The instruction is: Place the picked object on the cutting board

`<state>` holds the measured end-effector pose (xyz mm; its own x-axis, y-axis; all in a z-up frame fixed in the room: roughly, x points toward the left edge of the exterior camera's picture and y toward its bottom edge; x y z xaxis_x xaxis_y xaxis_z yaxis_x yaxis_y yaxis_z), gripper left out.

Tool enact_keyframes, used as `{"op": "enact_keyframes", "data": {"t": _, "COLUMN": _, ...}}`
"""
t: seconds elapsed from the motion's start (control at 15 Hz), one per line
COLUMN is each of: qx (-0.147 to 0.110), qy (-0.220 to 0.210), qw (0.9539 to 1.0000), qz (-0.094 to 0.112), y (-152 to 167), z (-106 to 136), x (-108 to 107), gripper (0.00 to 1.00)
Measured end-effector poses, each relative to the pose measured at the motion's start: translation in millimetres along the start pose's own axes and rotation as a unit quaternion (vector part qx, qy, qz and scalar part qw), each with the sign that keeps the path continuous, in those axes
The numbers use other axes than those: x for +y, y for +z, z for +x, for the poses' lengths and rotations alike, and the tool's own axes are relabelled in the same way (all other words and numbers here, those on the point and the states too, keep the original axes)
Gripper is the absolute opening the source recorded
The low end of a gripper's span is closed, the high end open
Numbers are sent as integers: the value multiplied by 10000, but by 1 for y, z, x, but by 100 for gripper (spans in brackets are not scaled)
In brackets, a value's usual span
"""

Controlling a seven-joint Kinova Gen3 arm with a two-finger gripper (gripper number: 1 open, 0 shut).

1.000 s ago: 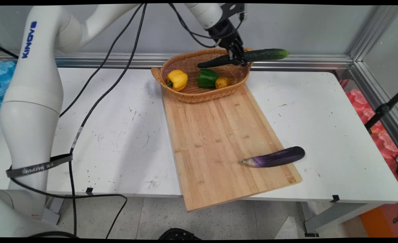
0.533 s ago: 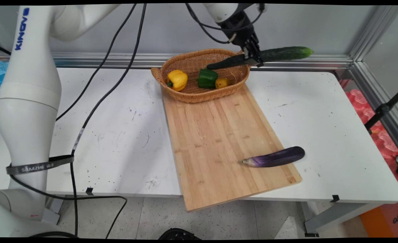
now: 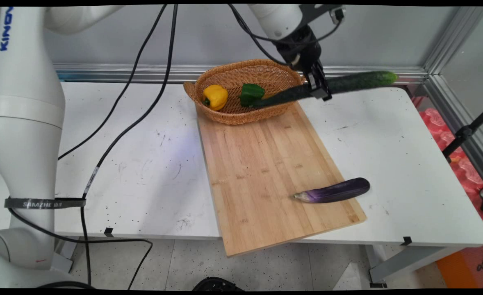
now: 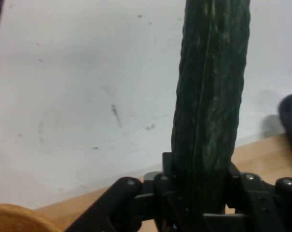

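My gripper (image 3: 318, 88) is shut on a long dark green cucumber (image 3: 360, 80), held in the air level, near its middle. It hangs over the far right corner of the wooden cutting board (image 3: 266, 164), just right of the wicker basket (image 3: 225, 116). In the hand view the cucumber (image 4: 211, 96) rises from between the fingers (image 4: 167, 166) over the white table (image 4: 78, 96) and the board's edge (image 4: 261, 159). The basket holds a yellow pepper (image 3: 215, 96) and a green pepper (image 3: 250, 92). The cucumber's left end crosses in front of the basket's right side.
A purple eggplant (image 3: 333, 191) lies at the board's near right edge, partly over the table (image 3: 409, 164). Black cables (image 3: 143, 98) hang from the arm across the table's left half. An aluminium rail (image 3: 122, 71) runs along the back.
The gripper has carried the cucumber to the right and up, from above the basket's back rim to beyond its right side, over the board's far corner.
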<state>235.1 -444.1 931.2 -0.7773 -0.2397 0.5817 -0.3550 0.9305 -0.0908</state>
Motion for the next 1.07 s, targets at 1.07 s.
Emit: {"op": "enact_keyframes", "data": {"t": 1.07, "qx": -713, "qy": -915, "qw": 9933, "qz": 6, "y": 37, "z": -57, "x": 118, "gripper": 0}}
